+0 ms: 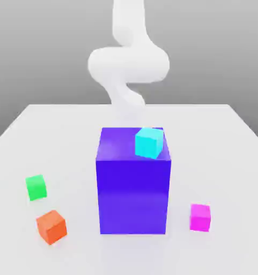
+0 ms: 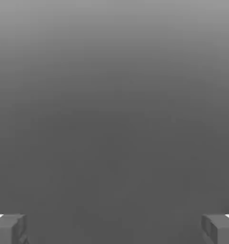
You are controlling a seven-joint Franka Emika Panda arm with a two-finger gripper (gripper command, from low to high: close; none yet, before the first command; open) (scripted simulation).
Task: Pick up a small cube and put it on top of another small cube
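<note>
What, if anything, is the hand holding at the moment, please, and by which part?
Nothing is held: the hand is open, with only grey background between its fingertips.

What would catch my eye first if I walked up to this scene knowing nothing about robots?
Probably the big glossy purple block standing mid-table, with a small cyan cube perched on its top near the block's right edge. Behind it rises the blurry white robot arm. Next come three small bright cubes on the white table: green and orange at the exterior view's left, magenta at its right.
</note>
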